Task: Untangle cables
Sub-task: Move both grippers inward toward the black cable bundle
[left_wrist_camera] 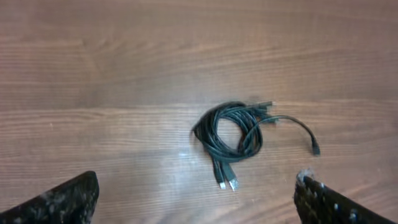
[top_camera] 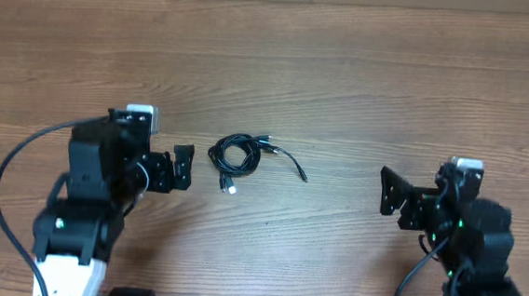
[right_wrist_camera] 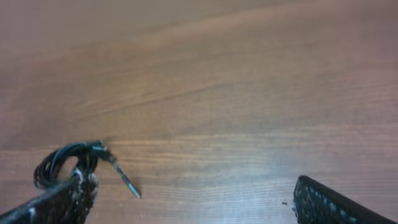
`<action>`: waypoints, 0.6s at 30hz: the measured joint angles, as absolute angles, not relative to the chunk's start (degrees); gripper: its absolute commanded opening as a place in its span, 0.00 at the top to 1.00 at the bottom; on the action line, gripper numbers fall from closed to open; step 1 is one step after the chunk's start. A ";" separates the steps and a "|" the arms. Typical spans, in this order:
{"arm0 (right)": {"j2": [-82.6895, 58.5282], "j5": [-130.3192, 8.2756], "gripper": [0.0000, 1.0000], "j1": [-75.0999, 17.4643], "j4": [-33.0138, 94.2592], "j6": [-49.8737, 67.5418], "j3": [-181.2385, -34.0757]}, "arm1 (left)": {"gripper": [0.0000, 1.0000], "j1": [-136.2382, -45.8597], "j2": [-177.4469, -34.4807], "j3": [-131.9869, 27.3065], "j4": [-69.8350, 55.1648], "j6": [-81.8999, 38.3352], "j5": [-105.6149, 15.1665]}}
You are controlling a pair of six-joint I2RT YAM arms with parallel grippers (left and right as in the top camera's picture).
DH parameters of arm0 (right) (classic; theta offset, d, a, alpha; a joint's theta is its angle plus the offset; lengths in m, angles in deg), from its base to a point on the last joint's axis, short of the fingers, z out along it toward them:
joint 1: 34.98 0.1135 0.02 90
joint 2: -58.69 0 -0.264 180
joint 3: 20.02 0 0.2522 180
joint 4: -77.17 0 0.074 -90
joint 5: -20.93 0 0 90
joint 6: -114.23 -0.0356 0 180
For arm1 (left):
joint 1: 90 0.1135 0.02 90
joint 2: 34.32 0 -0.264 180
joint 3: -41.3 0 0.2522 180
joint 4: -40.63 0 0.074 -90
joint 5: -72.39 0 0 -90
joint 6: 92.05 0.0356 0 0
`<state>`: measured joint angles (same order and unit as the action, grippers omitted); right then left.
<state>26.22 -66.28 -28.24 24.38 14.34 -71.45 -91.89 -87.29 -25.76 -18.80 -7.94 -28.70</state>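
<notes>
Cables, thin black flexible cords (top_camera: 238,157), coiled in one tangled bundle on brown wood-grain table (top_camera: 345,60).
Bundle lies roughly midway between far and near edges, near left gripper (top_camera: 183,167); one plug end trails toward right gripper (top_camera: 389,191), well apart. Both claws spread wide, holding nothing. Silvery plug tips point toward near edge.

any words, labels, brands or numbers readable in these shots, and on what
None can be read in any view.
cables: no print shows on the cords or plugs; too small to tell.
table: wood grain only.
left fingers and right fingers: textured black pads, no markings.
</notes>
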 measured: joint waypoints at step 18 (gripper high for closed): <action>0.30 -63.28 0.00 -28.24 2.46 13.77 -95.03 | 0.00 -91.89 -95.88 -30.24 -25.84 -12.59 -30.10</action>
